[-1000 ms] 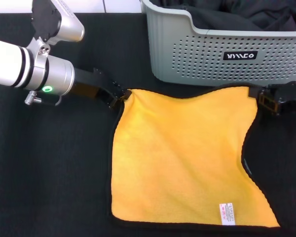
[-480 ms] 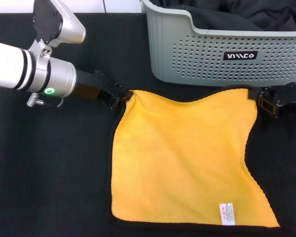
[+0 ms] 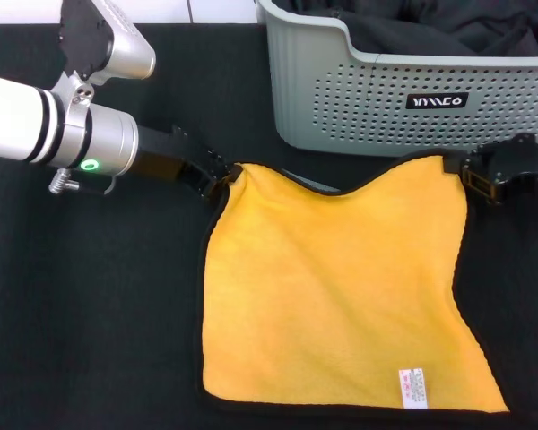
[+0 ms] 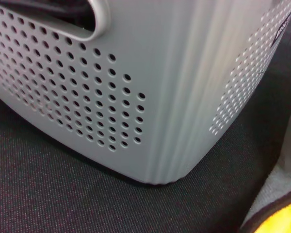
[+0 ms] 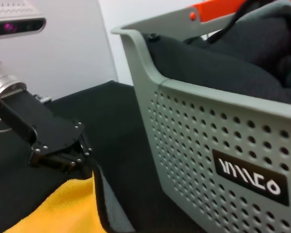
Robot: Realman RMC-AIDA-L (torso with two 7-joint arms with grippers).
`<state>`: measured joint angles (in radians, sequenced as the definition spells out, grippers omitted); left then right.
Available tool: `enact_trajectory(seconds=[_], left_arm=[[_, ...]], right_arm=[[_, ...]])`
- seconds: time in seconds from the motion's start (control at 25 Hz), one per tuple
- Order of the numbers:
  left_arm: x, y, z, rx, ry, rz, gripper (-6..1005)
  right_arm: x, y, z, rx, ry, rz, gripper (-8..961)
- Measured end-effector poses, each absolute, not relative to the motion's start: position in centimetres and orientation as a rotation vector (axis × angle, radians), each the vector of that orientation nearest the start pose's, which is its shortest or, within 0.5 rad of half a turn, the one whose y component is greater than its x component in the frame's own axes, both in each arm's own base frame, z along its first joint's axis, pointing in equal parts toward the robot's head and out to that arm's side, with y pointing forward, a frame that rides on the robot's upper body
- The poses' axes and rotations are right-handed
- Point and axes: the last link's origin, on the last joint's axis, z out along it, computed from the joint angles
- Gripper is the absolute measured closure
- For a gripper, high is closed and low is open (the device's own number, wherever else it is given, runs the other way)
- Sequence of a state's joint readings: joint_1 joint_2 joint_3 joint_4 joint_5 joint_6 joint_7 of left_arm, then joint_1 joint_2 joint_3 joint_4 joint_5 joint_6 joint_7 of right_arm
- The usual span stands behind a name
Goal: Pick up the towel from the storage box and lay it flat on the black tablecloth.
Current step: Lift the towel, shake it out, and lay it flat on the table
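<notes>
Head view: the towel (image 3: 341,287) lies on the black tablecloth (image 3: 90,305), just near of the box (image 3: 386,98) — its black label's white lettering is legible. The left gripper (image 3: 221,176) and right gripper (image 3: 471,175) each clamp a far corner. A white tag (image 3: 413,387) sits near the towel's near edge. Left wrist view: box wall (image 4: 136,87), towel edge (image 4: 286,216). Right wrist view: the left gripper (image 5: 85,158) pinches the towel (image 5: 63,208); dark fabric (image 5: 223,63) fills the box (image 5: 194,126).

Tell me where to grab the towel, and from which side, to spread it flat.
Grip the towel by its two far corners beside the storage box, each from its outer side: left tool at one, right tool at the other. The edge between them sags and the near edge already lies on the black tablecloth, so outward tension should flatten it.
</notes>
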<state>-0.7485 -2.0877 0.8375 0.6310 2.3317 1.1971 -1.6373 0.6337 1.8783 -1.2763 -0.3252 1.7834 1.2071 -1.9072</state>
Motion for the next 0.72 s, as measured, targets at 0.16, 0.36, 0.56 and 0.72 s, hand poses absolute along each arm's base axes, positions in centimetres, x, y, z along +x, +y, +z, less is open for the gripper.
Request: enact_trajectory(seconds=[0.16,0.36,0.56,0.72], left_arm=[[-24.1,39.4,-3.4,-2.74,-0.639,-0.081,996],[-24.1,39.4,-3.4,-2.736,-0.637,-0.083,996],[-24.1,39.6,-3.2,-2.724,-0.631,-0.079,996],[-24.1,39.8,-3.1,-2.717,-0.628,-0.077,996]], right_arm=[[26.8,38.1,0.1,-2.627,0.58,0.576,875],[26.9,38.1,0.1,-2.625,0.582,0.573,873],[27.3,38.1,0.2,-2.6,0.604,0.574,872],[28.1,37.8,0.7,-2.559,0.638,0.592,871]])
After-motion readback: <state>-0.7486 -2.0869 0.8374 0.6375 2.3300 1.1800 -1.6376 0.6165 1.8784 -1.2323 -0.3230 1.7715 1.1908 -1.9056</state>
